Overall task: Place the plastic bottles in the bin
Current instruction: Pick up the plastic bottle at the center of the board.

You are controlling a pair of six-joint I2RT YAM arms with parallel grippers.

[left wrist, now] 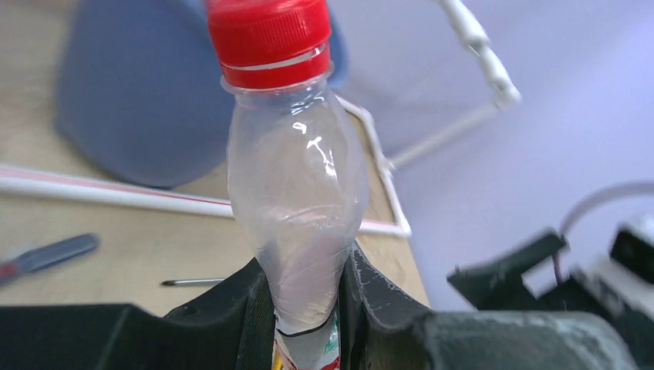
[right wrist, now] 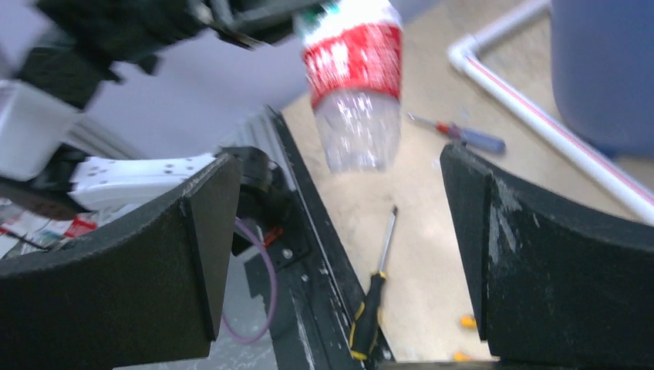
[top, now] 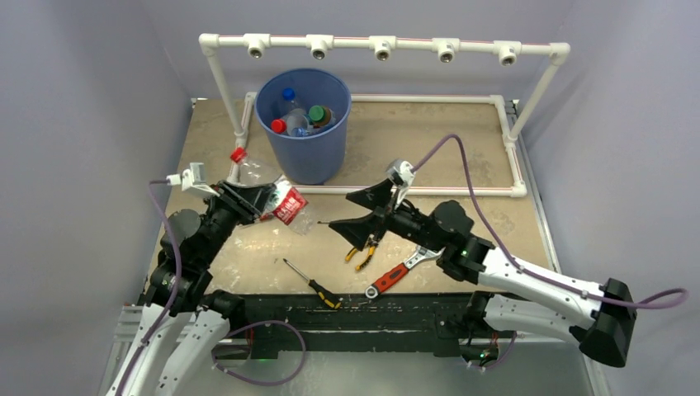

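Observation:
My left gripper (top: 262,200) is shut on a clear plastic bottle (top: 262,180) with a red cap and a red label, held in the air just left of the blue bin (top: 304,157). In the left wrist view the jaws (left wrist: 307,308) pinch the bottle (left wrist: 297,193) at its waist, cap up. The bin holds several bottles (top: 295,115) with blue, red and green caps. My right gripper (top: 357,211) is open and empty over the middle of the table. In the right wrist view the held bottle (right wrist: 356,85) is seen beyond my open fingers (right wrist: 339,254).
A white pipe frame (top: 388,48) runs along the back and right of the table. A black and yellow screwdriver (top: 312,283), yellow-handled pliers (top: 363,252) and a red-handled wrench (top: 398,271) lie near the front edge. A red and blue screwdriver (right wrist: 463,135) lies by the pipe.

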